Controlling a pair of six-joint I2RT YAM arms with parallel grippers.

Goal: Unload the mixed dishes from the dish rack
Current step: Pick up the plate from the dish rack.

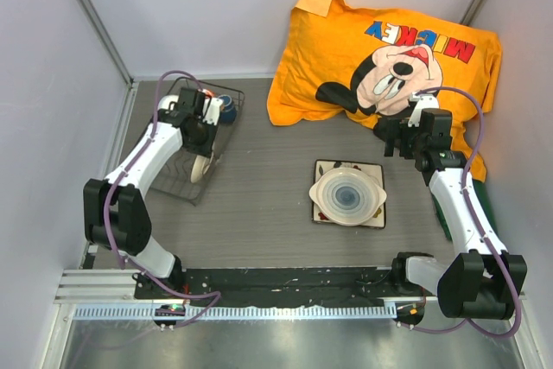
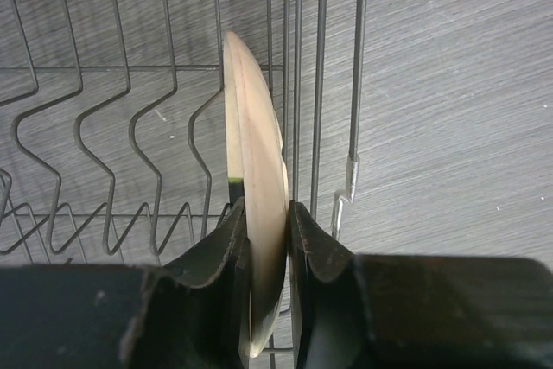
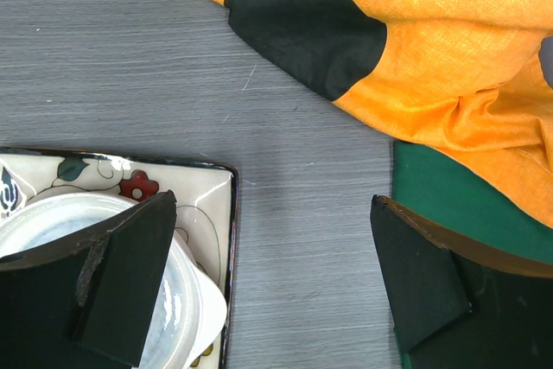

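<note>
The dish rack [image 1: 183,189], a dark wire grid, sits at the left of the table. A small cream-white bowl [image 1: 202,167] [image 2: 256,136] stands on edge between its wires [image 2: 320,84]. My left gripper [image 1: 204,149] [image 2: 270,222] reaches down into the rack, both fingers pressed against this bowl's rim. A small dark-blue cup [image 1: 227,111] sits at the rack's far end. Mid-table lies the square flowered plate [image 1: 377,170] [image 3: 203,192] with a large pale round bowl [image 1: 347,196] [image 3: 194,295] on it. My right gripper [image 1: 393,136] [image 3: 272,203] hovers open, empty, just right of the plate.
An orange Mickey pillowcase [image 1: 389,49] [image 3: 449,66] covers the far right of the table. A green cloth [image 1: 479,200] [image 3: 449,192] lies beneath its right edge, under my right arm. White walls close in the table at the left, back and right.
</note>
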